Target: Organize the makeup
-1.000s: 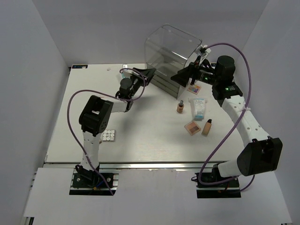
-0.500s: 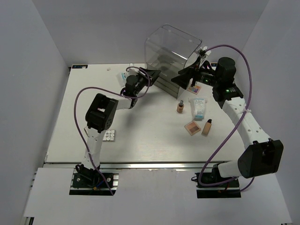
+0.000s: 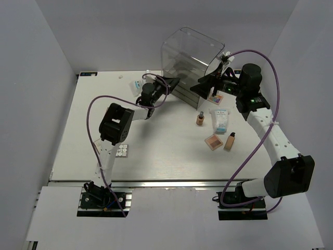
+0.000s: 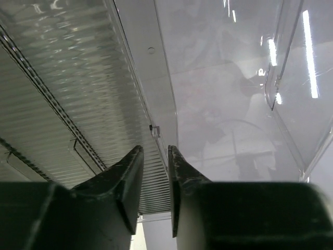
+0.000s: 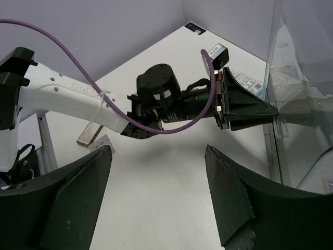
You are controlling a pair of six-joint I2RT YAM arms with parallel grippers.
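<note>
The makeup lies on the table: a small tan bottle (image 3: 200,119), a white-and-blue packet (image 3: 220,119), a peach palette (image 3: 213,141), a larger tan bottle (image 3: 229,140), a pink palette (image 3: 214,97), a white grid palette (image 3: 122,150) and another packet (image 3: 137,84). My left gripper (image 3: 176,82) is at the left face of the clear drawer box (image 3: 190,57). In the left wrist view its tips (image 4: 155,150) stand a narrow gap apart, just short of a small tab (image 4: 154,130) on a ribbed drawer front (image 4: 78,104). My right gripper (image 3: 204,83) hovers wide open and empty (image 5: 157,151) by the box's front right.
The right wrist view shows the left arm (image 5: 78,99) reaching across the table to the box's clear wall (image 5: 302,78). The box stands at the back centre. White walls enclose the table on three sides.
My left gripper has moved right, from short of the box up to its drawer face. The right gripper has shifted only slightly. The makeup has not moved.
</note>
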